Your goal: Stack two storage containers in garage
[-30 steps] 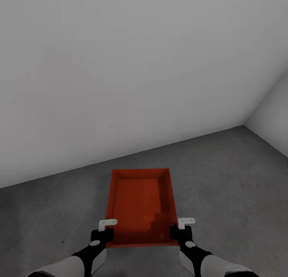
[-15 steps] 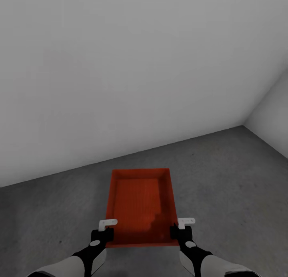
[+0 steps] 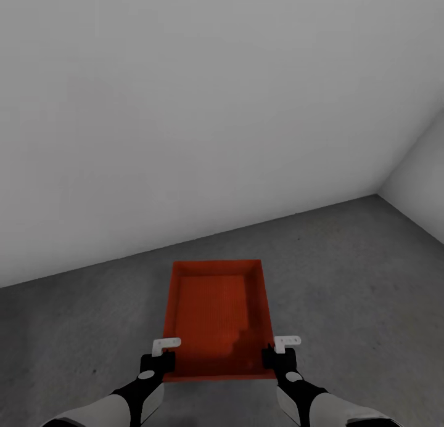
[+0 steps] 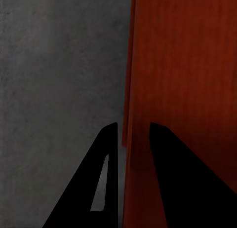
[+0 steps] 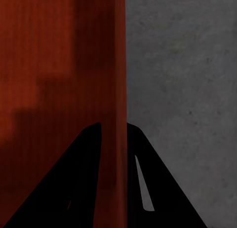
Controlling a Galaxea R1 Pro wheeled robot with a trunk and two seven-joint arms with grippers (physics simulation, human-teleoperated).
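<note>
Nothing changed over the last second: both my jaws still pinch the storage container (image 3: 217,316) side walls, held over garage floor (image 3: 345,279), unreleased.

Plain grey wall (image 3: 185,106) ahead, bare and smooth. Second grey wall (image 3: 422,187) at right, meeting first in vertical corner. Seam along base of both walls runs slantwise, rising toward that corner.

2 white forearms (image 3: 123,405), black wrists, black jaws, white bracket tabs (image 3: 166,344).
</note>
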